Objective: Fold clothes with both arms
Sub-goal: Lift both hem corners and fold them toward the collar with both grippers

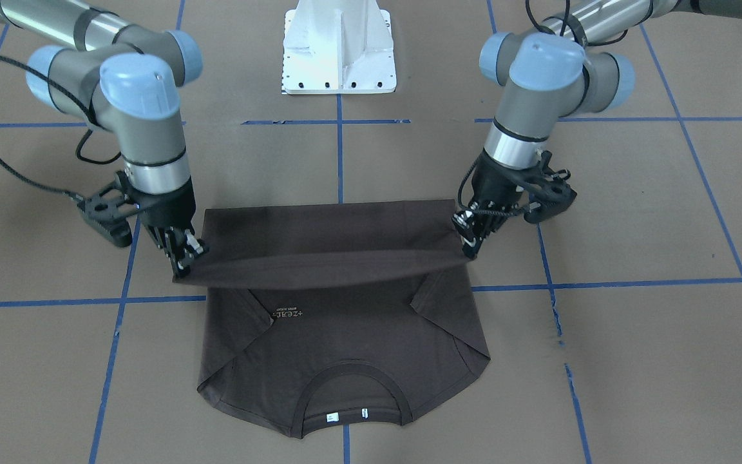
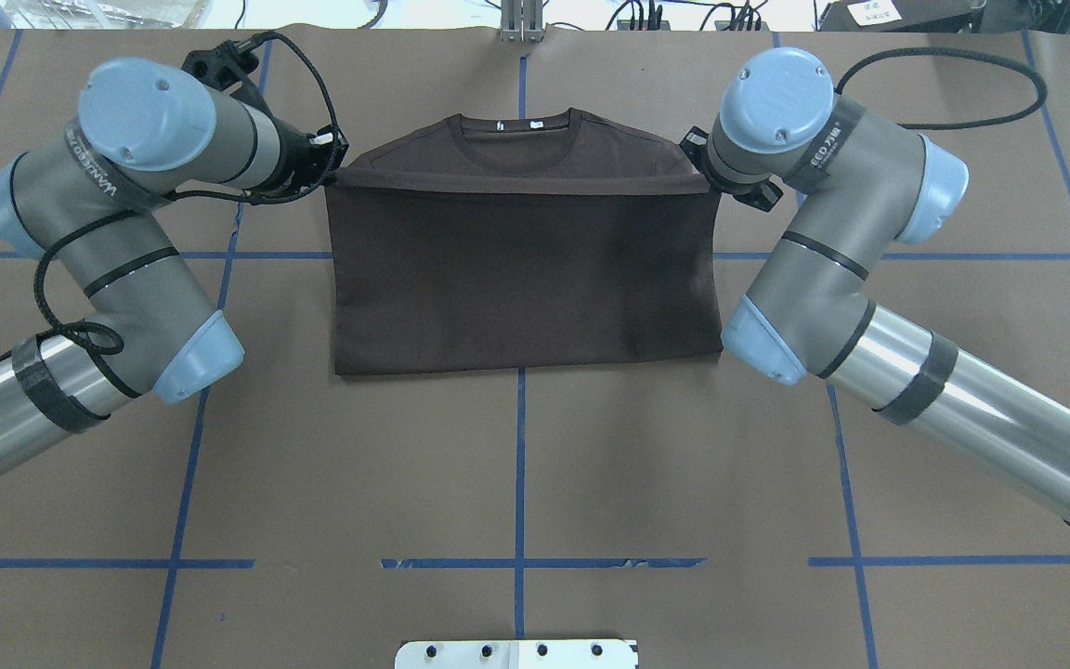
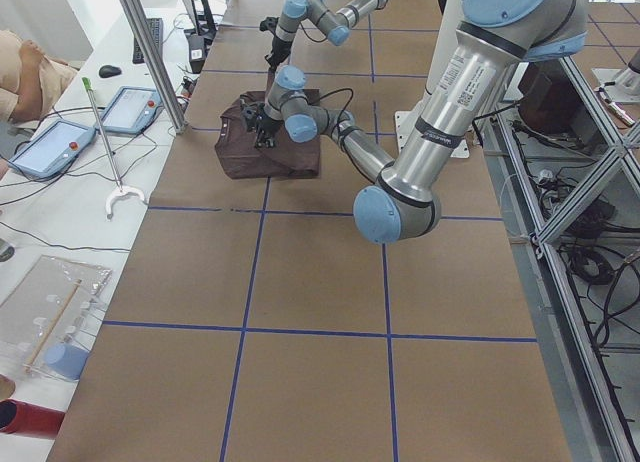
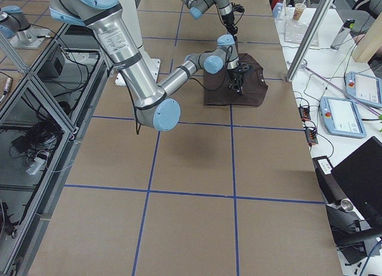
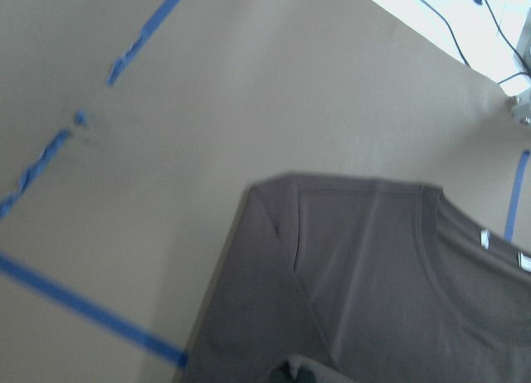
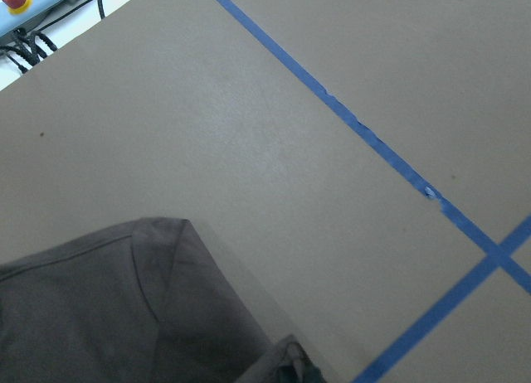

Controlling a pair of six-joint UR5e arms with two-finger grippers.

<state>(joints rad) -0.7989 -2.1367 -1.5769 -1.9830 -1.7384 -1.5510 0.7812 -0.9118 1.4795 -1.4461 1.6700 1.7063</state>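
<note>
The dark brown-grey T-shirt [image 1: 345, 335] lies on the brown table with both sleeves folded inward, its collar [image 1: 348, 393] towards the far edge and pale lettering [image 1: 287, 315] showing. Its lower half is lifted and drawn over the body [image 2: 526, 279]. My left gripper [image 1: 467, 248] is shut on one hem corner, my right gripper [image 1: 184, 258] on the other. The hem hangs taut between them, a little above the chest. In the overhead view the hem edge sits just short of the collar [image 2: 516, 125]. Both wrist views look down on the shirt's shoulders [image 5: 373, 267] [image 6: 99, 317].
The white pedestal base [image 1: 339, 48] stands at the robot's side of the table. Blue tape lines [image 2: 521, 465] grid the brown surface. Tablets [image 3: 60, 142] and an aluminium post [image 3: 150, 52] stand beyond the far edge.
</note>
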